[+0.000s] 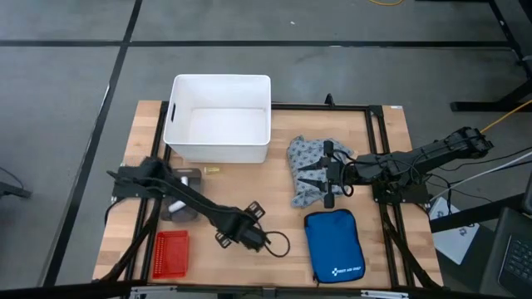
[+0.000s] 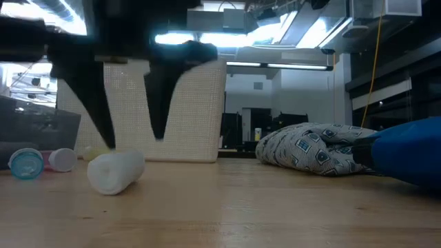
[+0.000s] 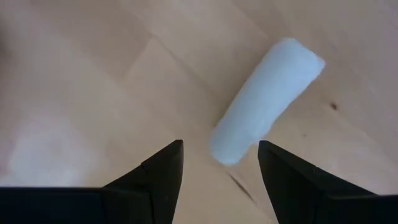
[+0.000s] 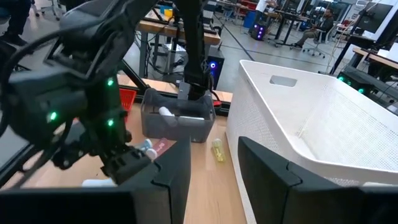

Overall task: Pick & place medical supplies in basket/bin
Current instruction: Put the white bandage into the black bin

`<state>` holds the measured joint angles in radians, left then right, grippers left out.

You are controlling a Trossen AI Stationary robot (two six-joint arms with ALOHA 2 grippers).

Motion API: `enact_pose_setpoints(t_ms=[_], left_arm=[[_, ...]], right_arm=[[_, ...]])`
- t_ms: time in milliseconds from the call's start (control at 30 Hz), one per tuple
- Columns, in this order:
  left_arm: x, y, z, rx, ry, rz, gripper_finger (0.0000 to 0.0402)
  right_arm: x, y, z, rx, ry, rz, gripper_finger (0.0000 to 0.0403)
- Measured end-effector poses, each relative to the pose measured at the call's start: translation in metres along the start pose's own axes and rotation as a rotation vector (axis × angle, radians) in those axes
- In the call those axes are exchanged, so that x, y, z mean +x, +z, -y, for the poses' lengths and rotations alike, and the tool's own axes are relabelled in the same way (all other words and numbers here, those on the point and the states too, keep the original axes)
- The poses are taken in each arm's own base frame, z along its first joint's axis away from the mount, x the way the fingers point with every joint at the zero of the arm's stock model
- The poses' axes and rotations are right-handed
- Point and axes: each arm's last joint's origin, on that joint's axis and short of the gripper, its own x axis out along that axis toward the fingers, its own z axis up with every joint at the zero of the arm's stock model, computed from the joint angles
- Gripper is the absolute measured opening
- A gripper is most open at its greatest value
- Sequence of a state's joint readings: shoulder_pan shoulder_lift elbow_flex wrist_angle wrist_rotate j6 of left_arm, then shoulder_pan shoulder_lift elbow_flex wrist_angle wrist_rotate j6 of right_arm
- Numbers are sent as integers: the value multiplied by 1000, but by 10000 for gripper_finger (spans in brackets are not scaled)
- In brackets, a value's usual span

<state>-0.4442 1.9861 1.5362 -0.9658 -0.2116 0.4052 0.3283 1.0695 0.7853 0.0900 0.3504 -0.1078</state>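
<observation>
A white cylindrical roll (image 3: 267, 99) lies on its side on the wooden table, also seen as the roll (image 2: 116, 172) in the low view. My left gripper (image 3: 221, 155) hangs open just above it near the table's front middle (image 1: 241, 234), one finger on either side of the roll's near end, without touching it. Two small vials (image 2: 27, 164) lie further off on the table. The grey-blue dotted garment (image 1: 309, 164) lies crumpled right of centre. My right gripper (image 1: 320, 176) hovers open over it. The red basket (image 1: 172, 253) sits at the front left corner.
A large white tub (image 1: 219, 118) stands at the far left of the table. A clear grey container (image 4: 177, 121) sits on the left, with a yellow vial (image 4: 217, 149) beside it. A blue zip pouch (image 1: 334, 247) lies at the front right. Bare wood lies between the pouch and the basket.
</observation>
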Motion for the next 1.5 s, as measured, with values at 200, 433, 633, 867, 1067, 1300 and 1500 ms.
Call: enact_pose_setpoints(t_ms=[200, 433, 633, 867, 1067, 1300, 1500], left_arm=[[23, 7, 3, 32, -80, -23, 205], [31, 7, 5, -34, -115, -39, 156], [21, 3, 0, -126, -121, -32, 65], [-9, -15, -9, -279, -116, -61, 34], [-64, -36, -17, -448, -40, 32, 49], [-133, -81, -8, -747, 181, 190, 45], [-145, -135, 30, -1040, 273, 197, 50]], right_arm=[[0, -2, 0, -3, 5, -17, 135], [0, -4, -1, 6, 7, -43, 135], [0, -4, 0, 7, 6, -42, 135], [0, -3, 0, 11, 3, -35, 135], [0, -4, 0, 35, 2, -35, 135], [0, -4, 0, 35, 2, -36, 135], [0, -4, 0, 35, 2, -36, 135]])
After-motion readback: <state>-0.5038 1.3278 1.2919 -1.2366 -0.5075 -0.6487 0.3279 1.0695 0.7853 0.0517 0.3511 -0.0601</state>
